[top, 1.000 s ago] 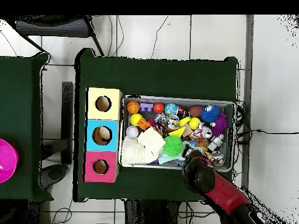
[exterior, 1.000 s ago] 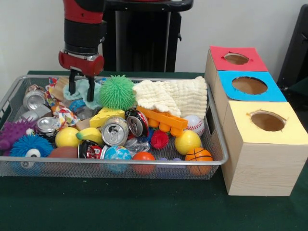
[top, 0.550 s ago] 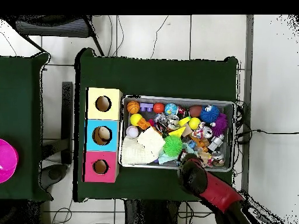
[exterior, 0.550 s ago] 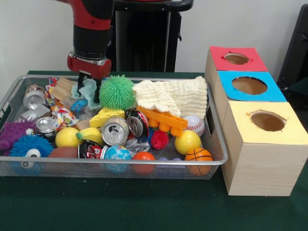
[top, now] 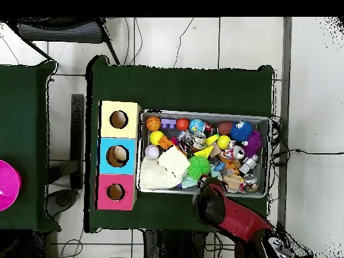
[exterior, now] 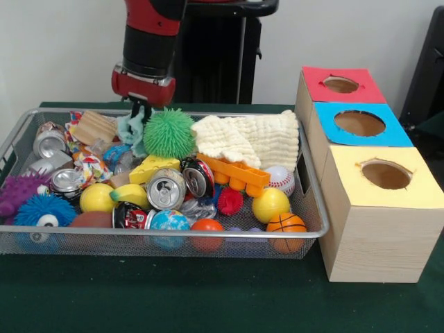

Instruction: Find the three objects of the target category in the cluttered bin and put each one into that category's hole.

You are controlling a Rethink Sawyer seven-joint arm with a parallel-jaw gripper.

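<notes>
1. Gripper hangs over the far left part of the wire bin, its fingers pinched together on a pale teal cloth — the cloth dangles from them, just beside the green spiky ball.
2. Teal cloth's lower end reaches down among the clutter; whether it is clear of the pile cannot be told. In the overhead view the arm covers the gripper, and the cloth shows only as a small teal patch at the bin's edge beside the green ball.
3. Cream knitted cloth lies bunched at the far right of the bin, on the orange toy block.
4. Crushed cans lie in the bin — one with its open top facing the camera in the middle, others at the left.
5. Yellow balls, a small basketball, a baseball, a globe ball and blue and purple fuzzy toys fill the near side.
6. Wooden box stands just beside the bin, with three round holes on top: in a red panel, a blue panel and a yellow panel.
</notes>
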